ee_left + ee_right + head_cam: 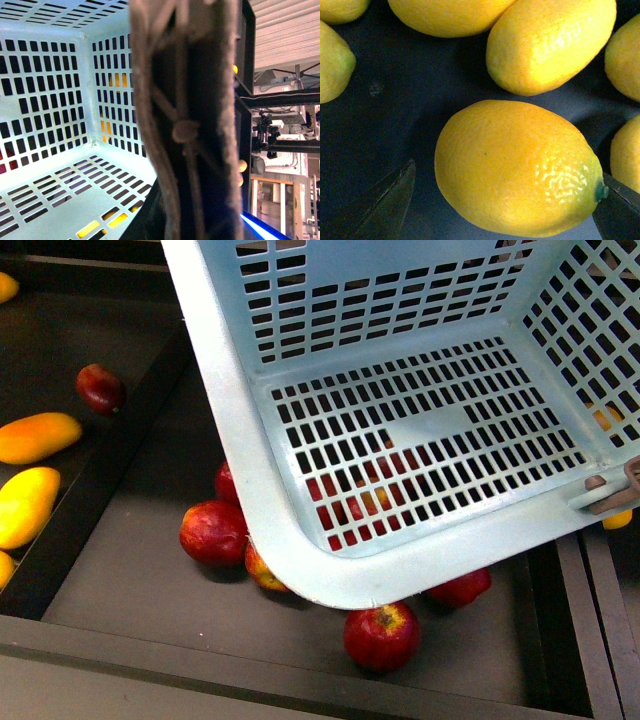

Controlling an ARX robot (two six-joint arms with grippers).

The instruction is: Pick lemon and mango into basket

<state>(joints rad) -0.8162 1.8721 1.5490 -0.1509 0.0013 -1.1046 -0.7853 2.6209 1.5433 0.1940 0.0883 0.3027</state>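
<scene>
The dark surface (130, 580) is split into bays by a raised divider (100, 480). In the middle bay, low in the front view, red apples lie loose, one red apple (212, 532) left and another (381, 635) nearest the front edge. At the far left lie a mango (36, 436), a yellower fruit (25, 503) below it and a dark red fruit (100, 388) above. In the right wrist view, a lemon (515, 167) rests among other yellow fruits (550, 45).

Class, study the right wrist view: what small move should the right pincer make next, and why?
Probably close the right pincer on the lemon. Its open fingertips flank that fruit, one on each side, and the basket shows no fruit inside yet.
</scene>
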